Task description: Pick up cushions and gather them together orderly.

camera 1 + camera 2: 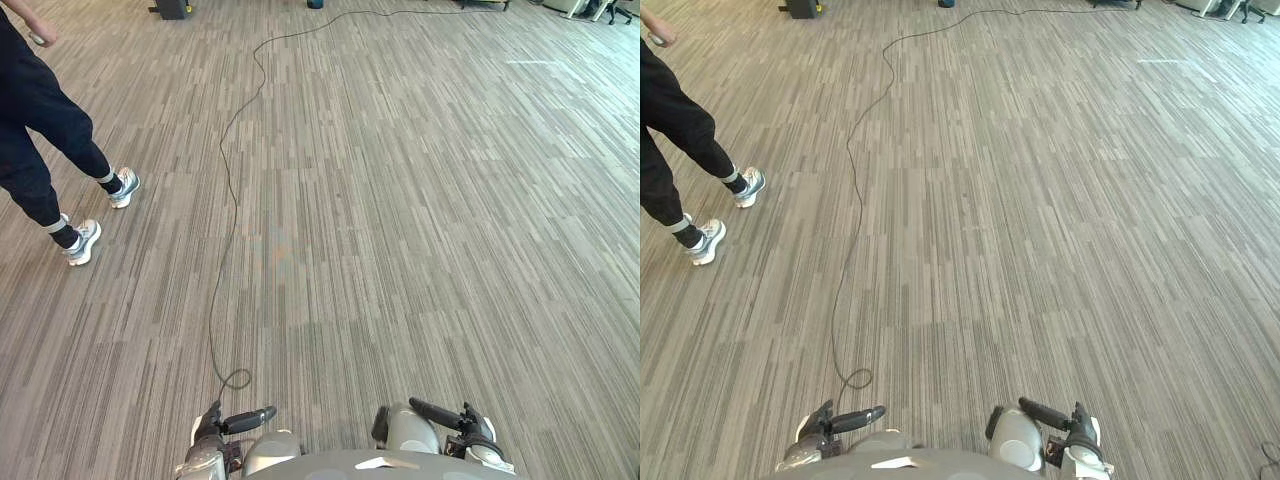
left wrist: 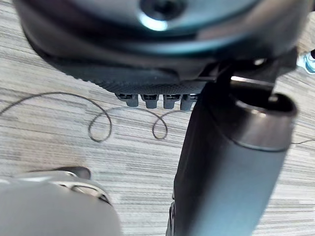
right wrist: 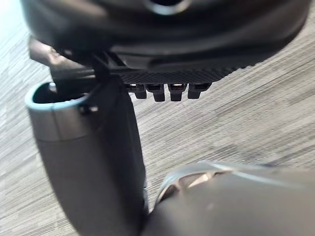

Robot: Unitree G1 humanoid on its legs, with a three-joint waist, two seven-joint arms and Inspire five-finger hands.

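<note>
In the left eye view, a grey striped carpet floor [image 1: 420,220] is seen, and a person in black trousers [image 1: 40,110] is found at the far left side. The left hand [image 1: 222,428] and the right hand [image 1: 465,428] are held low at the near edge, well apart from each other.

In the right eye view, the white sneakers [image 1: 706,241] of the person are seen on the carpet.

In the left wrist view, the fingers [image 2: 150,101] of the left hand are relaxed above the carpet and nothing is gripped.

In the right wrist view, the fingers [image 3: 162,92] of the right hand are also loose and nothing is held.

Where the cushions lie cannot be told.
</note>
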